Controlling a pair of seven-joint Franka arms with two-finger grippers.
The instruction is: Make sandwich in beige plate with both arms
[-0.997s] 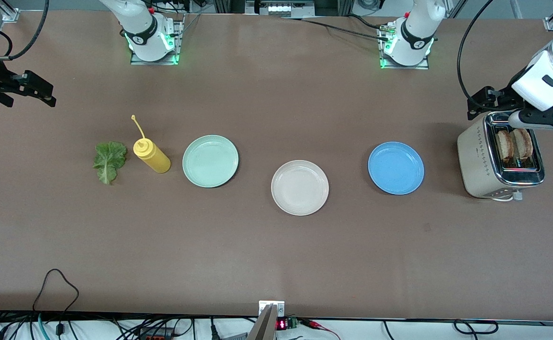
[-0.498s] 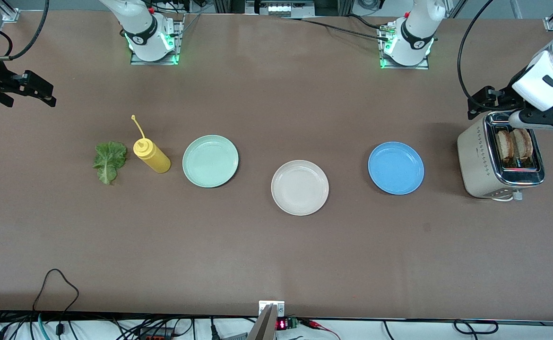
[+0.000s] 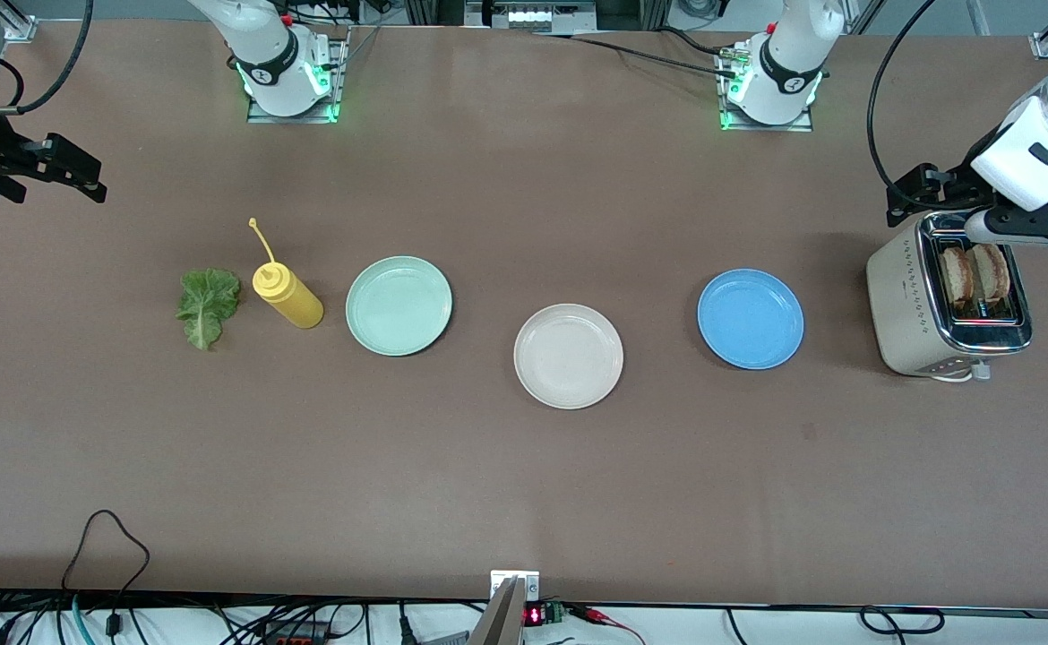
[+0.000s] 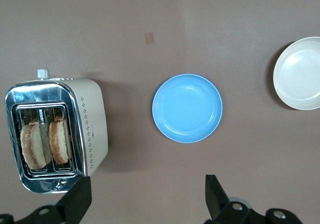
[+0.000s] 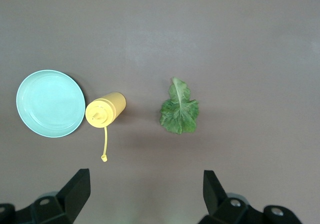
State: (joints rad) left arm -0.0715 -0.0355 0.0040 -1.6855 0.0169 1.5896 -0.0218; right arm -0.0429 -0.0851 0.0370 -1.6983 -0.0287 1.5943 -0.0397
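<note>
The beige plate point(image 3: 568, 356) point(image 4: 299, 73) lies bare at mid-table. Two browned bread slices point(image 3: 974, 273) point(image 4: 45, 141) stand upright in the toaster's slots at the left arm's end. A crinkly green lettuce leaf point(image 3: 208, 305) point(image 5: 179, 108) lies flat on the table toward the right arm's end. My left gripper point(image 3: 940, 193) point(image 4: 147, 204) hangs open and holds nothing, high over the table beside the toaster. My right gripper point(image 3: 49, 166) point(image 5: 145, 196) is open too, up over bare table near the lettuce.
A cream and chrome toaster point(image 3: 900, 305) point(image 4: 92, 126) holds the bread. A blue plate point(image 3: 750, 319) point(image 4: 187, 107) sits between it and the beige plate. A mint-green plate point(image 3: 399, 305) point(image 5: 50, 103) and a yellow squeeze bottle point(image 3: 288, 298) point(image 5: 105, 109) stand beside the lettuce.
</note>
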